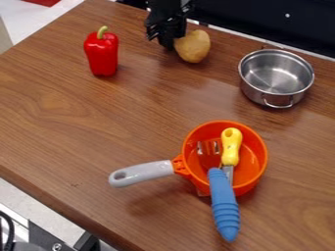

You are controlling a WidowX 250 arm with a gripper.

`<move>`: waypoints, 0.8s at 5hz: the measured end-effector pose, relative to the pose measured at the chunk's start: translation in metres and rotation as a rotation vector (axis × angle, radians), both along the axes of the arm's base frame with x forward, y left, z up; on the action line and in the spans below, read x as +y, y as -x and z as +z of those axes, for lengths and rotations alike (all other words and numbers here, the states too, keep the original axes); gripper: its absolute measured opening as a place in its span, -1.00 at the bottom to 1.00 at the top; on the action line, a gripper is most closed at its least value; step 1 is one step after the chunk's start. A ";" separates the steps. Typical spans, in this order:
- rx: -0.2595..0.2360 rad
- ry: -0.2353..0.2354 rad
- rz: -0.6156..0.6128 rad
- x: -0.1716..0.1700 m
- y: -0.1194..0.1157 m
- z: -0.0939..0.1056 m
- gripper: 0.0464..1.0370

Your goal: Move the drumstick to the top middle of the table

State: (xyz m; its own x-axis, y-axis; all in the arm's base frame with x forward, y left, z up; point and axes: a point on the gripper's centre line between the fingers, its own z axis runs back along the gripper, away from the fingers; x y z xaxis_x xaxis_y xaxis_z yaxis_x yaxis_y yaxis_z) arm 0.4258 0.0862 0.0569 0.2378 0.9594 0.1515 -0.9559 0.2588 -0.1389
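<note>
Up at top middle, the drumstick (194, 46) meets the gripper (170, 44), jaw state impossible to tell! Placement looks nearly done; backing clear remains.

Smooth wood with a faint sheen is shown by the surface (59, 125), and polished, shiny metal by the pot (276, 92). A glossy plastic look is shared by the pepper (103, 55), the orange pan (255, 147) and the yellow handle (231, 142), while ridges are seen on the blue plastic handle (226, 213). A smooth, softer finish is shown by the drumstick (194, 46).
</note>
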 end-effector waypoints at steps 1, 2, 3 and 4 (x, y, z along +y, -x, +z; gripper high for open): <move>0.018 0.014 0.001 -0.002 0.002 0.000 0.03; 0.054 0.033 -0.033 -0.003 0.002 0.001 0.60; 0.090 0.074 -0.058 -0.001 0.003 0.003 0.93; 0.116 0.090 -0.081 0.001 0.008 0.003 0.93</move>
